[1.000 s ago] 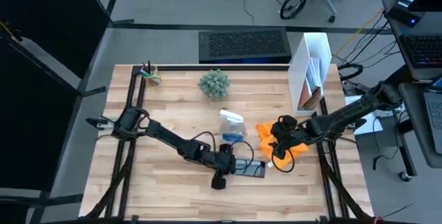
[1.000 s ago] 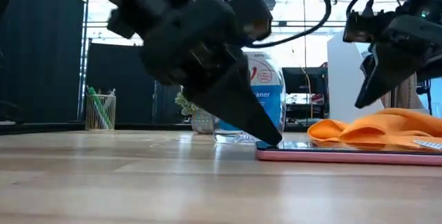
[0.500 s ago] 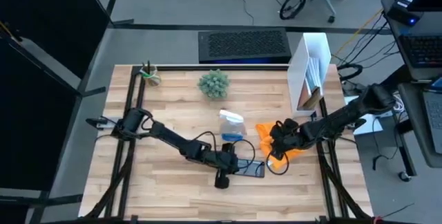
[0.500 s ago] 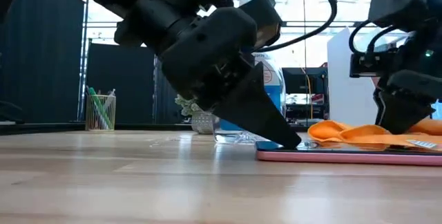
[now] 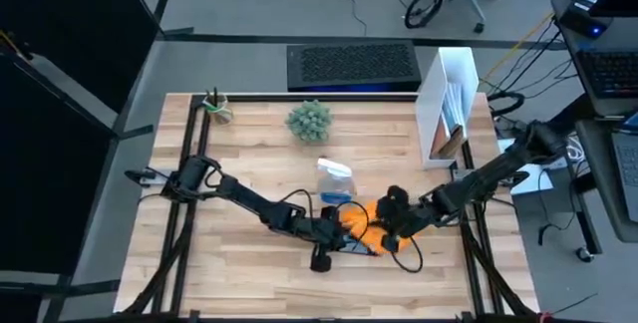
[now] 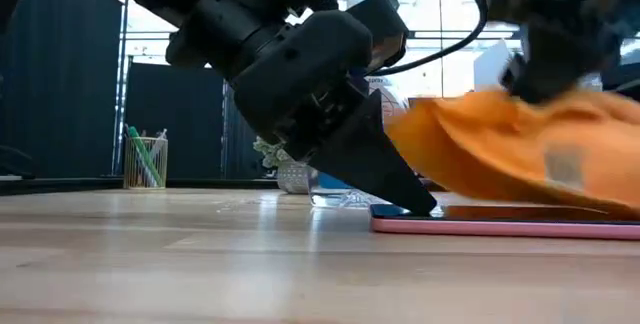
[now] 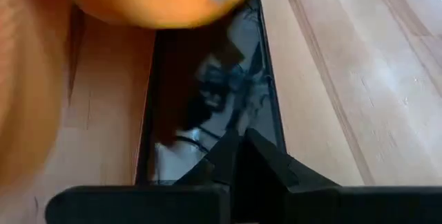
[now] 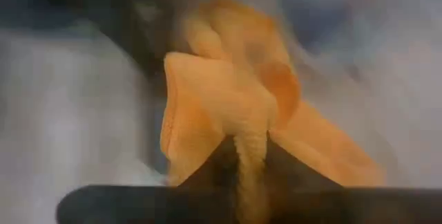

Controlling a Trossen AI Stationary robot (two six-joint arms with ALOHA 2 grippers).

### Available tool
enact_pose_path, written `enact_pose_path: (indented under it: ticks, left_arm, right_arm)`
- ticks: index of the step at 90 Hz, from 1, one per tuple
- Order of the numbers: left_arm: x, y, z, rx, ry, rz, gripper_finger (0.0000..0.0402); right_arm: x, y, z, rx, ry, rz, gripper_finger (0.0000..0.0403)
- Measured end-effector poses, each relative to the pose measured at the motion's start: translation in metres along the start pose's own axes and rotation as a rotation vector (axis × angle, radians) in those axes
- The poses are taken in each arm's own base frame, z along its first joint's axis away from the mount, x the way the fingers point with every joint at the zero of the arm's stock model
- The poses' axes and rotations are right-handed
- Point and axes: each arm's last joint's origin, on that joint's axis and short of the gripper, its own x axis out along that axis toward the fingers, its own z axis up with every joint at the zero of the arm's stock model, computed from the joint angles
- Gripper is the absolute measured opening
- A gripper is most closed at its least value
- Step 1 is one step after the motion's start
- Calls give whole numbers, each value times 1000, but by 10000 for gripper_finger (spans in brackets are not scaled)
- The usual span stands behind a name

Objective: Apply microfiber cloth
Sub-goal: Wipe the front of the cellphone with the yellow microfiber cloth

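Right gripper (image 5: 387,231), clenched on the bright orange soft microfiber cloth (image 5: 361,225), holds it over the flat dark rectangular phone (image 7: 207,106) near the desk's front edge. Left gripper (image 6: 408,202), fingers closed, pins the phone's end; a snagging fold could probably drag the phone loose.

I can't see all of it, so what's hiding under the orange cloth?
The phone lies under the microfiber cloth, which the right gripper holds. The left gripper presses on the phone's bare end. Its covered part can't be seen.
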Motion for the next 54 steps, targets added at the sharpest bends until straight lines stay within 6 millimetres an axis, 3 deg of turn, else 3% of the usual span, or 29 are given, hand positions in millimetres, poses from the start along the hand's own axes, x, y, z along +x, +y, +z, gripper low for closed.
enact_pose_path:
  ticks: [32, 54]
  left_arm:
    - [0, 1, 0, -31, -2, 2, 15]
    - [0, 5, 0, -62, 0, 7, 15]
  right_arm:
    - [71, 5, -36, 2, 29, -30, 3]
    - [76, 9, -53, 29, 109, -52, 3]
